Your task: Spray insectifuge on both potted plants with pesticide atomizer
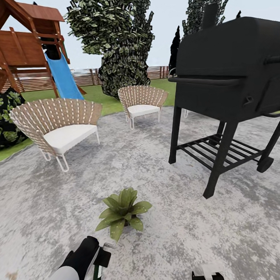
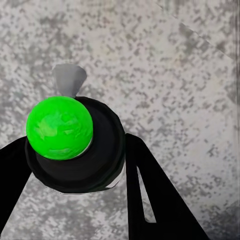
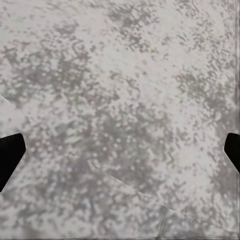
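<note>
**A:** Left gripper [image 2: 75, 150] is clamped on the pesticide atomizer [image 2: 75, 145], one black finger pressed to each side of the bottle. From the left wrist view you're looking onto the black sprayer head, with a bright green blob sitting on it and the thin grey trigger [image 2: 68, 79] poking out past it.

**B:** Same from the head view, low down on the left: black gripper [image 1: 97, 257], atomizer [image 1: 98, 267] hanging dark green below the black head, nozzle end toward the plant. What about the right one?

**A:** Right gripper [image 3: 120, 150] is spread wide, fingertips [image 3: 10, 157] barely peeking in at the two edges of its wrist view, just speckled grey stone patio [image 3: 120, 100] between them. In the head view it's a black and white bit at the bottom edge [image 1: 208, 276].

**B:** And the potted plant [image 1: 122, 212] is just beyond the atomizer on the patio [image 1: 169, 237], close but not touching. Can't really make out the pot under the leaves.

**A:** Further out: black grill [image 1: 232, 94] on the right, two woven chairs [image 1: 59, 123] with white cushions, second chair [image 1: 142, 101] behind. Then lawn [image 1: 96, 95], a wooden play set with blue slide [image 1: 65, 76], big dark trees [image 1: 118, 42], and the slat fence [image 1: 83, 77].
</note>
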You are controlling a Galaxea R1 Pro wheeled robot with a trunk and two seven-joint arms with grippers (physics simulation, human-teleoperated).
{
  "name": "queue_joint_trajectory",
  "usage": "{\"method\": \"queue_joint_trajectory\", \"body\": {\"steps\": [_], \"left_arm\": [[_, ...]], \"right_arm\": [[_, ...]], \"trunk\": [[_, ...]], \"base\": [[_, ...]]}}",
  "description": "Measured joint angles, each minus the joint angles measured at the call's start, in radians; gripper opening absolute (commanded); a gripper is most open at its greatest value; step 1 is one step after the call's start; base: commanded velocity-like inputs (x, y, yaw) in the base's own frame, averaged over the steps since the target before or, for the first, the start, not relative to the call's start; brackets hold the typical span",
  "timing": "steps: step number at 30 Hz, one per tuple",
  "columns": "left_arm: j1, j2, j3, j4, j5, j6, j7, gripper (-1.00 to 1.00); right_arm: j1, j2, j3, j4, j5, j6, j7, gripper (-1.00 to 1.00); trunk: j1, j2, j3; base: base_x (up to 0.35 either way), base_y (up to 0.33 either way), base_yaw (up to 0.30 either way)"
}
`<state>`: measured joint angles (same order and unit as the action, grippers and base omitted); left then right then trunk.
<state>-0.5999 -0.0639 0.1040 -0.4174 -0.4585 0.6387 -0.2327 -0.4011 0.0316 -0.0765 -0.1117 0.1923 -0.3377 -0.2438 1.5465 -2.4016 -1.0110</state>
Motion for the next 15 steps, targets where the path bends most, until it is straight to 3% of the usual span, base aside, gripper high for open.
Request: {"method": "queue_joint_trajectory", "body": {"steps": [8,15], "left_arm": [[-0.001,0.002,0.005,0.008,0.003,0.002,0.000,-1.00],[-0.001,0.000,0.005,0.008,0.003,0.003,0.000,-1.00]], "right_arm": [[0.000,-0.001,0.000,0.000,0.000,0.000,0.001,1.00],[0.000,-0.003,-0.001,0.000,0.000,0.000,0.002,1.00]], "trunk": [[0.000,0.000,0.000],[0.000,0.000,0.000]], "base": [[-0.122,0.176,-0.069],[0.051,0.295,0.000]]}}
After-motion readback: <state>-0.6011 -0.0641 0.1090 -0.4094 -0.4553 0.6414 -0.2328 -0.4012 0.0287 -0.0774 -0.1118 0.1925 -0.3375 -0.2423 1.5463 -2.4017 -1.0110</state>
